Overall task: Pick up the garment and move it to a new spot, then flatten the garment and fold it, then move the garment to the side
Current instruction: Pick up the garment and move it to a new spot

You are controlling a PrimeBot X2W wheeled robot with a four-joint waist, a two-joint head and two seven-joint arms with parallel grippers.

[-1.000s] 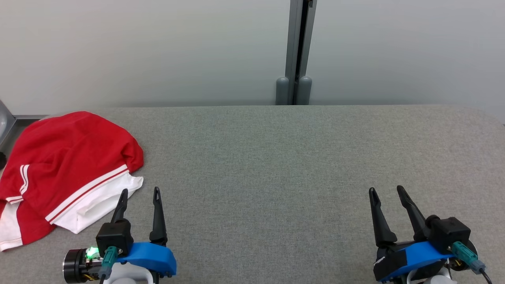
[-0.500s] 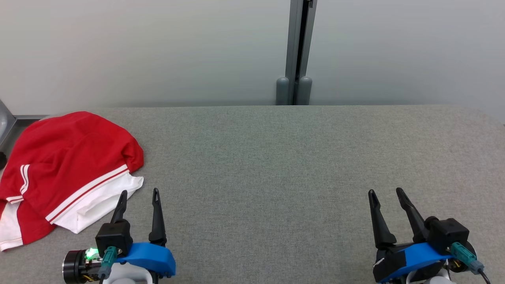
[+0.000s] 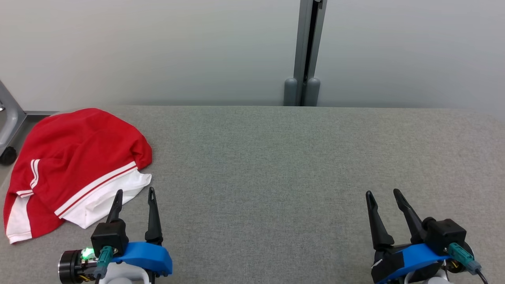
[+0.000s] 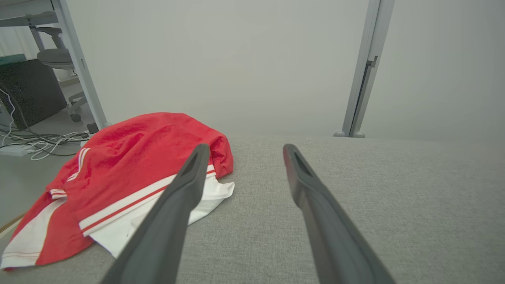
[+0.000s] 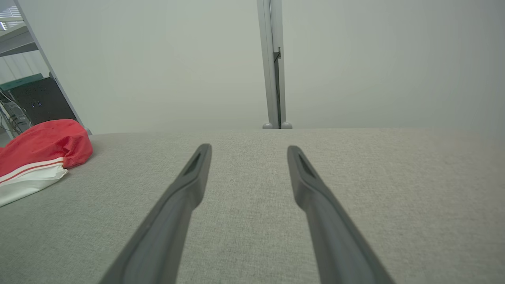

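A red garment with white stripes and white panels lies crumpled at the left end of the grey table. It also shows in the left wrist view as the garment and far left in the right wrist view as the garment. My left gripper is open just right of the garment's white hem, nothing between its fingers. My right gripper is open over bare table at the lower right, far from the garment.
A pale wall with a grey vertical post stands behind the table. A metal frame leg and a castor sit off the table's left end. Cables and a dark cabinet lie on the floor to the left.
The whole head view has shifted a little to the right, so the camera has turned left. Both grippers stay open; the garment lies as before.
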